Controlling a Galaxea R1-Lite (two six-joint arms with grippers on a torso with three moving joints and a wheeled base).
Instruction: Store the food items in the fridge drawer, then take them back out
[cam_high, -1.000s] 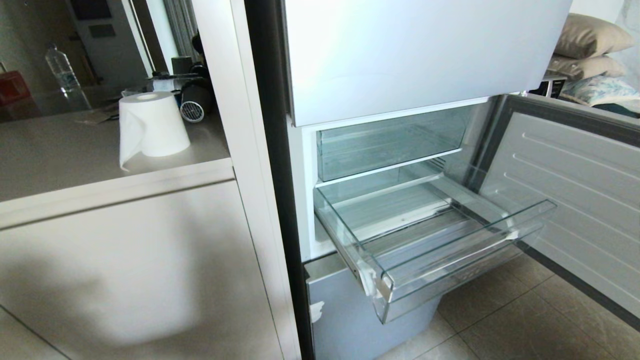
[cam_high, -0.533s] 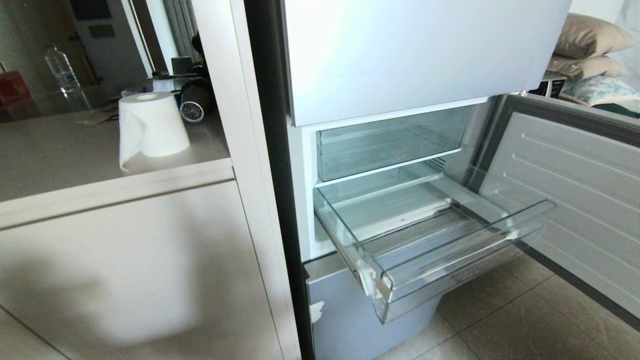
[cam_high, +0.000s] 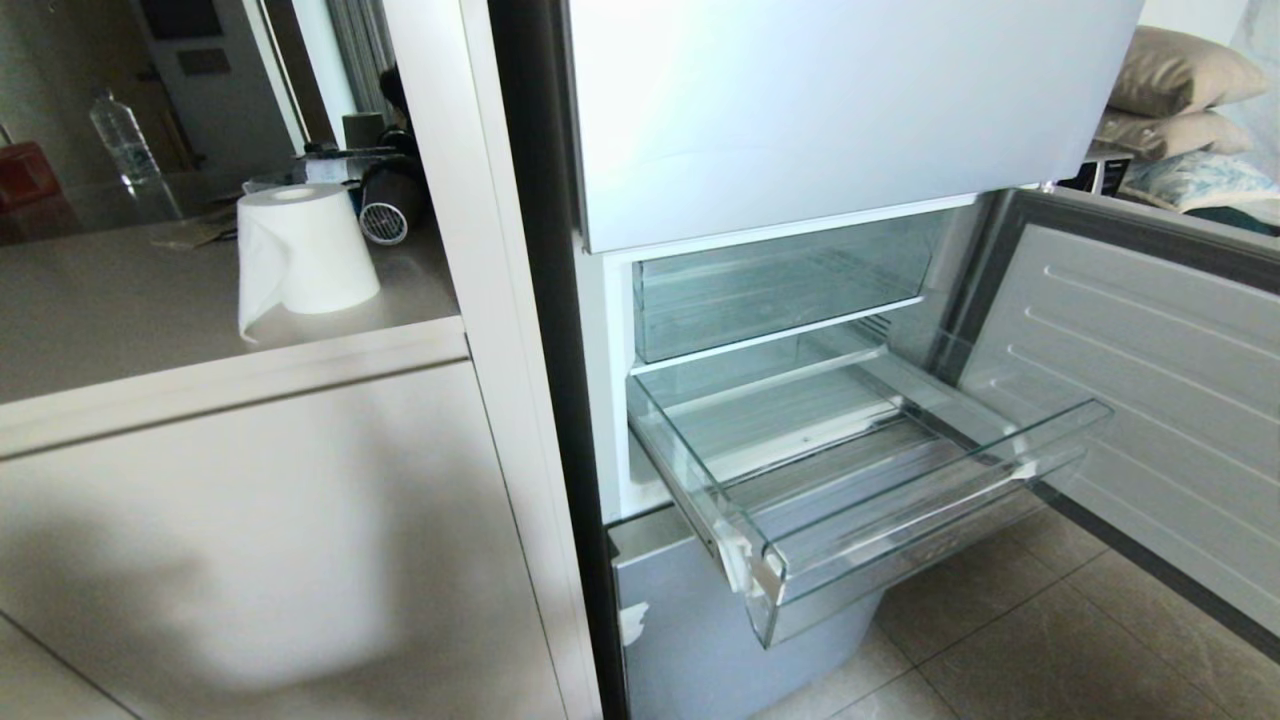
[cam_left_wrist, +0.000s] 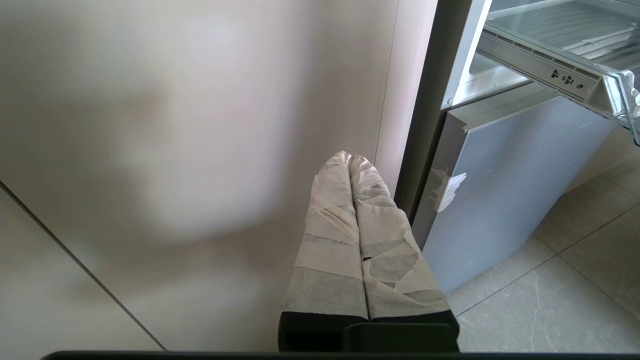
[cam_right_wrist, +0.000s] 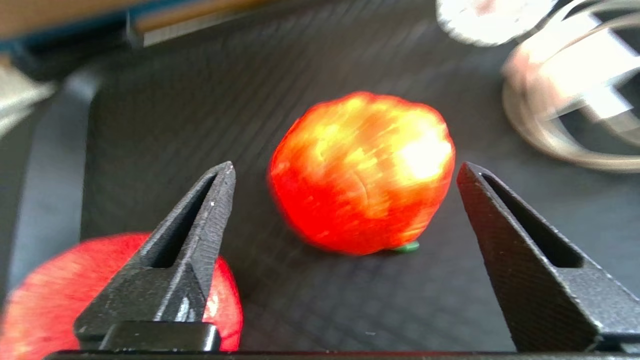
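An orange-red ribbed toy fruit, one of the food items (cam_right_wrist: 362, 170), lies on a black mat in the right wrist view. My right gripper (cam_right_wrist: 345, 167) is open, its two black fingers standing either side of the fruit without touching it. A second red food item (cam_right_wrist: 40, 295) sits partly hidden behind one finger. The clear fridge drawer (cam_high: 930, 490) is pulled out and holds nothing; neither arm shows in the head view. My left gripper (cam_left_wrist: 350, 159), its fingers wrapped in tape, is shut on nothing, parked beside the beige cabinet below the drawer's corner (cam_left_wrist: 575, 60).
The fridge door (cam_high: 1150, 400) stands open to the right of the drawer. Another clear bin (cam_high: 780, 290) sits above it. A paper towel roll (cam_high: 300, 250) stands on the counter (cam_high: 120, 320) at left. A light-coloured coil lies on the mat near the fruit.
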